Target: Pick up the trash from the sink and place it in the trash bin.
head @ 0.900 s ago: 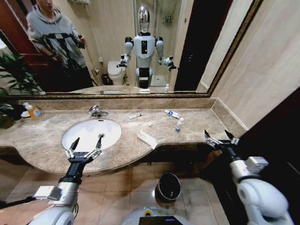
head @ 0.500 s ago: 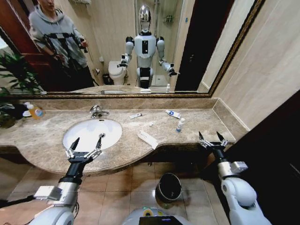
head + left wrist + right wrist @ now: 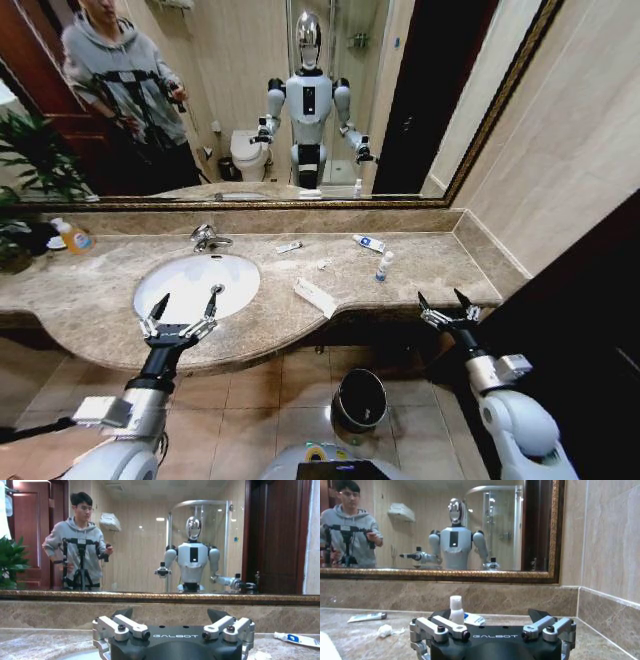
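Fingers (image 3: 187, 298) spread over sink (image 3: 240, 268); R fingers (image 3: 446, 300) by counter (image 3: 420, 262).

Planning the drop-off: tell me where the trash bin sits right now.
In the head view the trash bin stands on the tiled floor below the marble counter's front edge, right of the sink and between the two arms.

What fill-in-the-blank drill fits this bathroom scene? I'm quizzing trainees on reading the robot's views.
1. The left hand hovers over the front of the ____, fingers open.
2. The bin stands on the ____, below the counter.
3. The long packet lies on the counter, to the ____ of the sink.
4. The right hand, at the counter's right end, is ____.

Missing words: sink; floor; right; open
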